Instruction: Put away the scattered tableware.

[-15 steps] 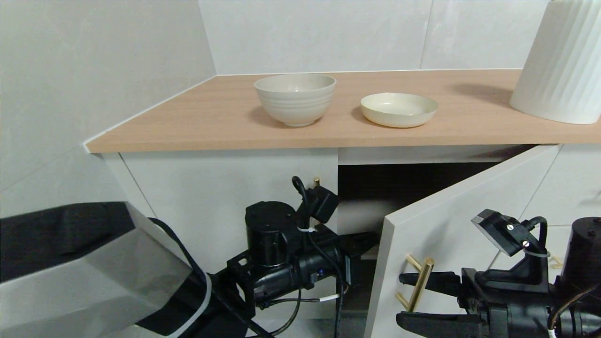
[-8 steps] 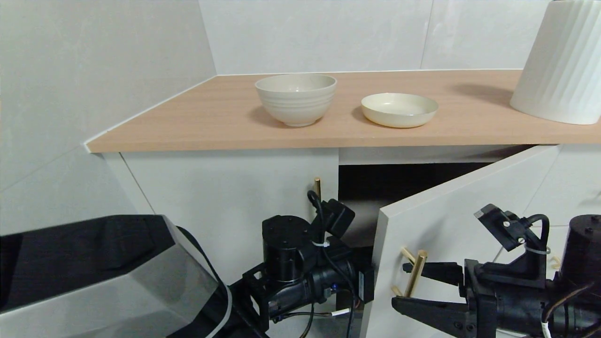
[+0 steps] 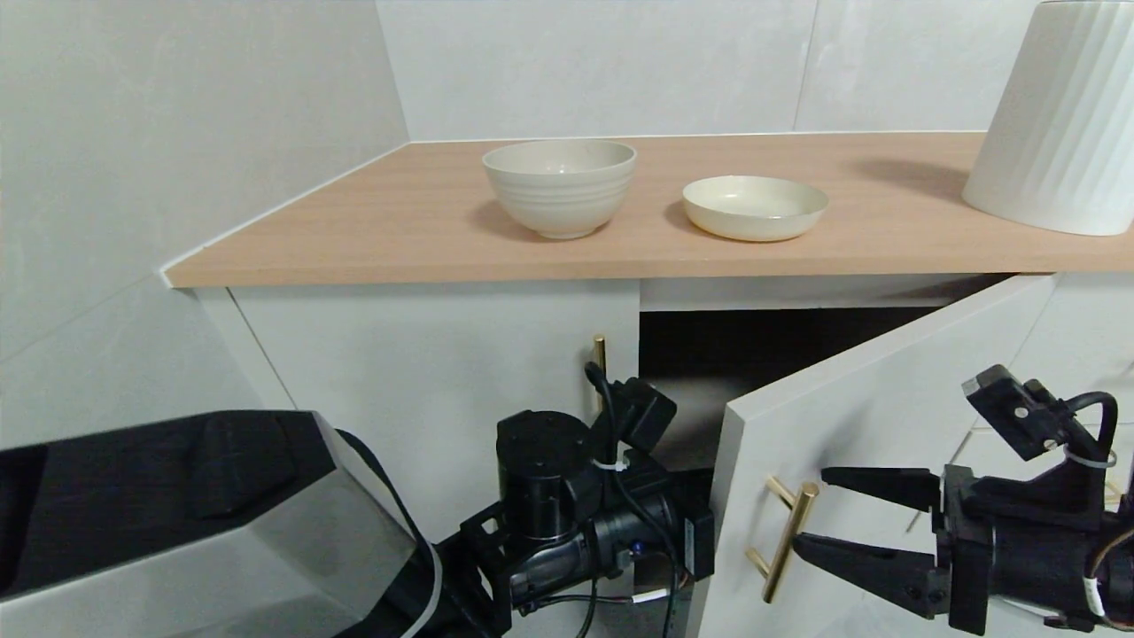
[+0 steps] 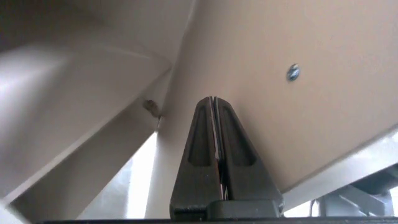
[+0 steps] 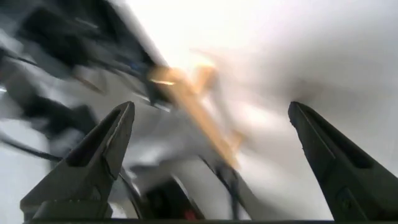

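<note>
Door (image 3: 877, 416) at 5 o'clock stood ajar, likely for stowing the bowl (image 3: 559, 186); right gripper (image 3: 811, 511) jaws released near handle (image 3: 787, 540), left gripper (image 4: 213, 109) clenched empty.

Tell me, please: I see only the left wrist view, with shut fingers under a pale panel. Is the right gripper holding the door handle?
Observer: No. The right gripper is open, its tips near the brass handle but not closed on it.
Operator: Where is the tableware?
Observer: A bowl and a shallow dish sit apart on the countertop, above the partly open cabinet door.
</note>
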{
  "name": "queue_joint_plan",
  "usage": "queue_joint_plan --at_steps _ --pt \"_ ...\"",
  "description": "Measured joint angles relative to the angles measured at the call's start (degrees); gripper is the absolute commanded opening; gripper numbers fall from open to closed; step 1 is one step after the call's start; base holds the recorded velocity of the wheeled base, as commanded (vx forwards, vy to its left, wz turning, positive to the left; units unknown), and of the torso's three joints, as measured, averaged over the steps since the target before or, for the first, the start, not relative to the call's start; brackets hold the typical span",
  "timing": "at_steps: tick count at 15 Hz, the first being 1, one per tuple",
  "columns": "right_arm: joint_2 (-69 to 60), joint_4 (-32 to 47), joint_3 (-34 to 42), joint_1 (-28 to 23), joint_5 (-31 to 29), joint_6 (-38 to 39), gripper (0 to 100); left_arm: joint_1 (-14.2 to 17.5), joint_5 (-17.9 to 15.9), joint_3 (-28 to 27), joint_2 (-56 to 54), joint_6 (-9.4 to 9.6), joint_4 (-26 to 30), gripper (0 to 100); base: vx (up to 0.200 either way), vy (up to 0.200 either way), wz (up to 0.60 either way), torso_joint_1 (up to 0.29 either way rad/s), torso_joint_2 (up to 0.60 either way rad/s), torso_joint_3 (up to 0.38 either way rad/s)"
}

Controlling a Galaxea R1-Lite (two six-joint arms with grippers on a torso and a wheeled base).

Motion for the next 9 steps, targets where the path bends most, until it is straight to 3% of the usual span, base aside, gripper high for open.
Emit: queue_joint_plan --at_steps 2,4,9 --pt "-6.84 15.60 -4.74 0.33 -8.85 -4.33 100 0.32 0.20 0.00 0.01 0.02 -0.04 0 0.000 0.000 0.00 0.000 0.00 0.000" --pt "-13.31 23.36 -9.24 2.91 -13.30 -6.33 100 0.28 0.28 0.00 0.04 0.02 0.05 0 0.000 0.000 0.00 0.000 0.00 0.000" --pt "-19.13 24.91 -11.75 4.62 -13.91 -6.66 100 -0.38 0.46 0.32 -0.82 0.02 2.05 0 0.000 0.000 0.00 0.000 0.00 0.000"
